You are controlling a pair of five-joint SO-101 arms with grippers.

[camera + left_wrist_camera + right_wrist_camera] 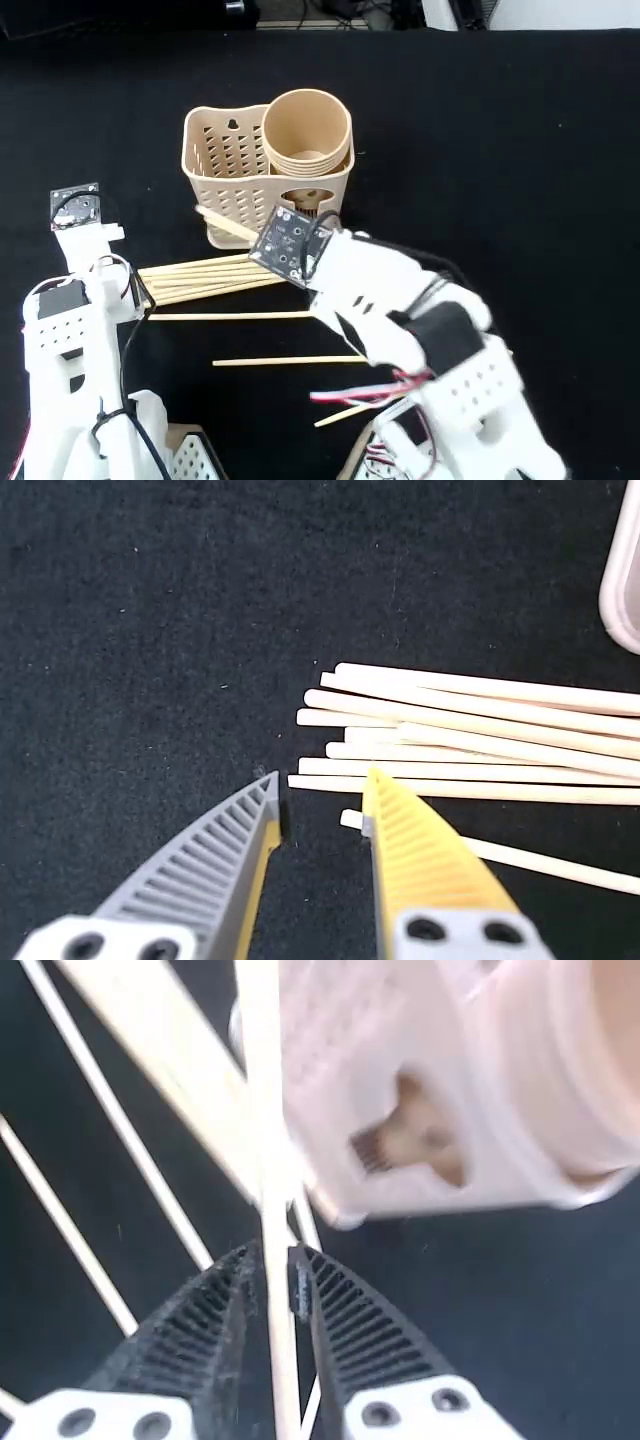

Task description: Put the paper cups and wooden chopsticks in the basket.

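While the right tool (275, 1256) is pinching a chopstick (262, 1110) by the basket (222, 165), left tool (322, 785) is hovering partly open, low by the ends of the chopstick bundle (480, 735)

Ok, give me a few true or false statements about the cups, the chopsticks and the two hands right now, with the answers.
1. The paper cups sit stacked inside the basket. True.
2. The left hand is holding a chopstick. False: it is open and holds nothing, with its fingertips by the ends of the bundle of chopsticks.
3. The right hand is shut on a chopstick close to the basket. True.
4. Every chopstick is already in the basket. False: the bundle and several loose chopsticks lie on the table.
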